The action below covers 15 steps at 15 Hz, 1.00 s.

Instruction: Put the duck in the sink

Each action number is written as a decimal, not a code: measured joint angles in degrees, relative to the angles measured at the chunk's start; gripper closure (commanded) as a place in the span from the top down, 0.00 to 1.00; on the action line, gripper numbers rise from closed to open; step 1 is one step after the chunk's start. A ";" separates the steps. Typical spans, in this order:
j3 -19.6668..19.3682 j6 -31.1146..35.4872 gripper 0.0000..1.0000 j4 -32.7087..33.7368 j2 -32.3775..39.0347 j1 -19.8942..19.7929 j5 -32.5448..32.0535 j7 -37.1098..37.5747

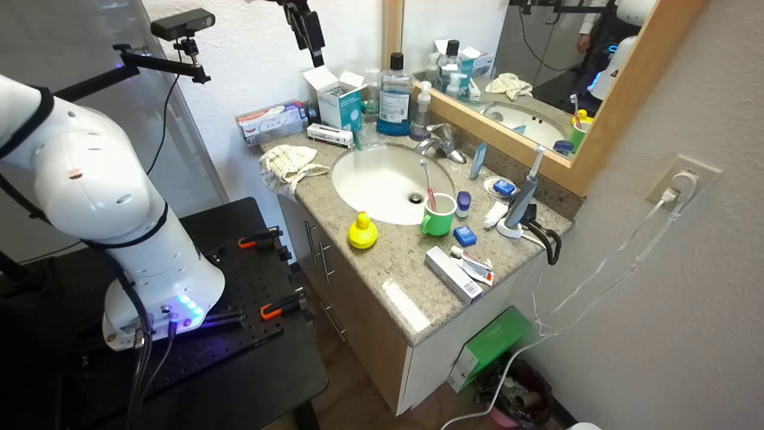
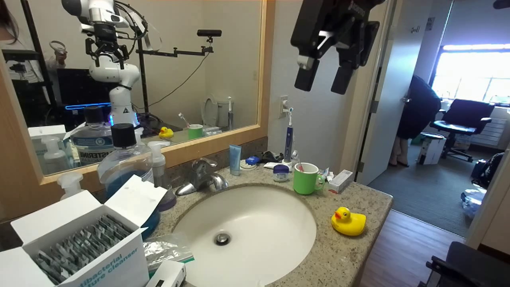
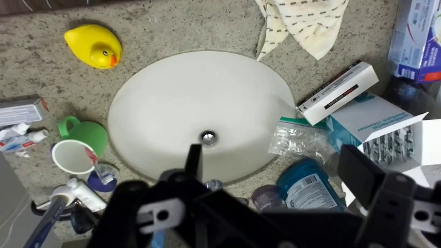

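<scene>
On the bathroom surface, the duck sat right of the sink in an exterior view, my empty fingers wide apart; an off-center pinch, I judged, could squirt it loose.

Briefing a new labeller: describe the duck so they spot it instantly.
Start at the white sink. On the counter outside its rim, at the same end as the mug, sits the duck. Unlike the green mug, it's yellow and orange-beaked.
</scene>
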 measured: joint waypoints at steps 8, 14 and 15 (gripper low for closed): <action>-2.87 0.00 1.00 0.01 3.55 -3.99 -0.41 -0.06; -4.97 0.01 1.00 -0.03 7.02 -6.11 -1.85 -0.21; -5.35 0.01 1.00 -0.04 7.71 -6.32 -2.03 -0.53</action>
